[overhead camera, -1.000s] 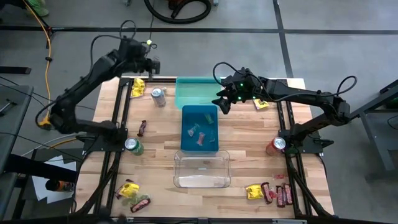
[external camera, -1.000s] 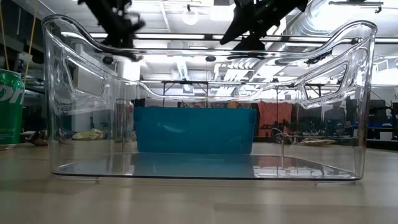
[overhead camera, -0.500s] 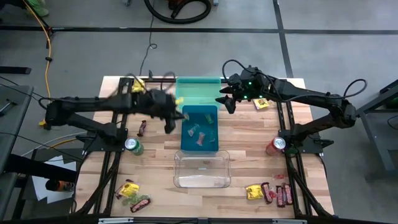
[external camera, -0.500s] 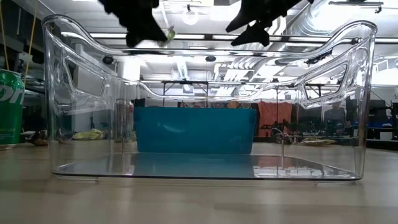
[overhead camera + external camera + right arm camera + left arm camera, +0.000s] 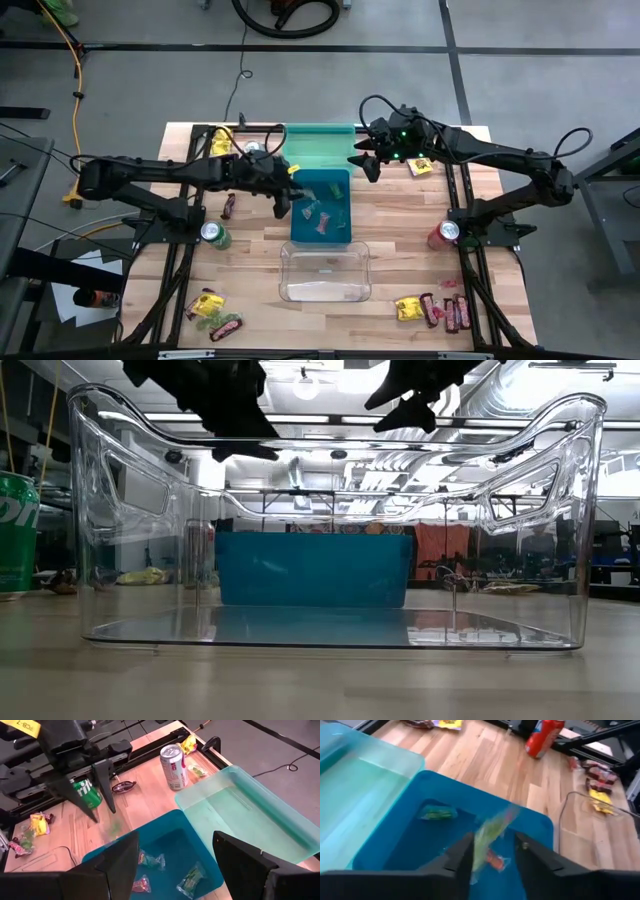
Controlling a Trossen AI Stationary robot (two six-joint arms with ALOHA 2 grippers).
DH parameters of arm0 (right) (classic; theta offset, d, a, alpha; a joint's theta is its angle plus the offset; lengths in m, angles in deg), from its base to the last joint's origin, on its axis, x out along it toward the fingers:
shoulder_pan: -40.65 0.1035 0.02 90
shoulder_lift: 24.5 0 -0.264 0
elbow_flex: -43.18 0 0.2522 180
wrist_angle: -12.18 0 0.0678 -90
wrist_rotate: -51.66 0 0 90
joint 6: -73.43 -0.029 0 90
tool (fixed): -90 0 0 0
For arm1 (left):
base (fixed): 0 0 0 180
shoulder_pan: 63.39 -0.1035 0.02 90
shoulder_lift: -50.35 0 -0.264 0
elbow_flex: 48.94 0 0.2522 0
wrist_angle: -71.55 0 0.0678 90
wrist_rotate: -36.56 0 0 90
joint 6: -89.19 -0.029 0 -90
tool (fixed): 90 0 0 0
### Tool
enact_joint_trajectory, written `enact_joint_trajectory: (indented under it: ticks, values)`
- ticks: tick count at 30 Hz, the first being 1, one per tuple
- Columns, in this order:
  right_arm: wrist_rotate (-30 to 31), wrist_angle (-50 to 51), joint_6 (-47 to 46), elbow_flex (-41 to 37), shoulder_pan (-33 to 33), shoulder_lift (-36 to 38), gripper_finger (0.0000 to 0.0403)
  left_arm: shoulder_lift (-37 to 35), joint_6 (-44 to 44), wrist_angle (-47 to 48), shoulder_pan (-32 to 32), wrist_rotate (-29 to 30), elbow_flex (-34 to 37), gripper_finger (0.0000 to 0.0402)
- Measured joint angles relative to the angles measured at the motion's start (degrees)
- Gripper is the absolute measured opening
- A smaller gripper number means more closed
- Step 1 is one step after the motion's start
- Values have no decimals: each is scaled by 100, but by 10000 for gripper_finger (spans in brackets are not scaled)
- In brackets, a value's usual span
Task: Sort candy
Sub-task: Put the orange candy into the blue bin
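My left gripper [image 5: 283,203] hangs open over the left rim of the blue bin [image 5: 322,232]. A green-yellow candy packet [image 5: 492,832] shows blurred in the air between and below its fingers [image 5: 104,812], touching neither, above the bin's floor. Several candy packets [image 5: 318,216] lie in the blue bin. My right gripper [image 5: 364,166] stands open with nothing between its fingers, high above the right end of the teal bin [image 5: 318,148]. The clear bin [image 5: 325,272] stands nearest the front edge.
Loose candy lies at the front left [image 5: 210,310], front right [image 5: 435,310], far left [image 5: 222,136] and far right [image 5: 420,166]. A silver can [image 5: 172,767], a green can [image 5: 214,235] and a red can [image 5: 443,233] stand on the table.
My left gripper has swung from the far left corner toward the table's right and near edge, over the blue bin's left rim, carrying a green-yellow candy. It has then opened and let go, and the candy is dropping toward the blue bin.
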Motion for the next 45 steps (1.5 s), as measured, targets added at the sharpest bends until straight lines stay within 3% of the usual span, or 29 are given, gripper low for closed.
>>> enact_joint_trajectory:
  ticks: [7,12,17,22,28,36,45]
  values:
    - [-72,17,-20,0,-1,0,248,0,-149,-10,27,-176,-310,234]
    - [-1010,438,-381,0,0,40,248,-172,-784,197,-38,-249,-833,247]
    - [-1732,1659,-831,4,316,39,248,-407,-743,303,-329,102,-1120,246]
    - [-1893,3260,-1336,4,1298,37,248,-653,-436,335,-674,136,-1123,246]
    - [-1809,4575,-2579,2,3100,37,248,-668,-400,348,-886,132,-1123,246]
    - [-1641,4575,-4674,0,4988,-554,248,-634,-407,333,-917,108,-1123,246]
    - [-2413,4419,-4836,-4,5706,-2042,248,-634,-412,337,-915,108,-1123,246]
